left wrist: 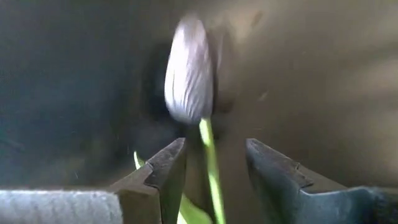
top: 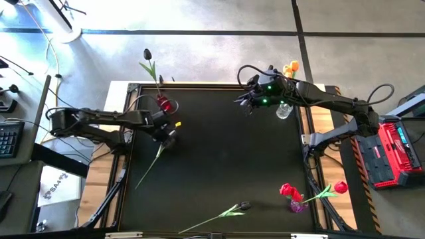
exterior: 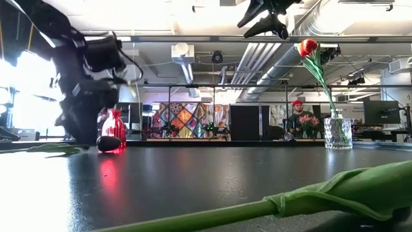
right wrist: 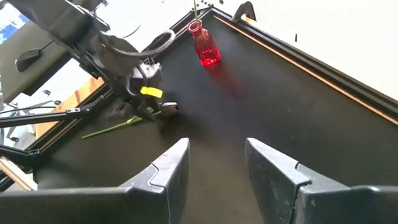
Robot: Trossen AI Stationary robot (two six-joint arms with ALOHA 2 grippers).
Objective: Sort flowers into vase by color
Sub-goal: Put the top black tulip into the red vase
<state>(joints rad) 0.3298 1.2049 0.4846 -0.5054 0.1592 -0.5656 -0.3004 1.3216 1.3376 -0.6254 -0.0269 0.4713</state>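
Note:
A dark-headed tulip (left wrist: 188,68) lies on the black table, its stem (top: 149,166) running toward the near left. My left gripper (left wrist: 214,146) is open and points down over it; its fingers stand on either side of the stem just behind the head, without touching it. The red vase (top: 164,104) beside it holds a black tulip (top: 147,54). My right gripper (right wrist: 217,146) waits open and empty, high over the far right, next to a clear vase (top: 284,109) with an orange tulip (top: 291,68).
A purple vase (top: 297,204) with red tulips (top: 287,191) stands at the near right. One more tulip (top: 219,216) lies along the near edge, its stem (exterior: 322,193) filling the low view's foreground. The table's middle (top: 226,153) is bare.

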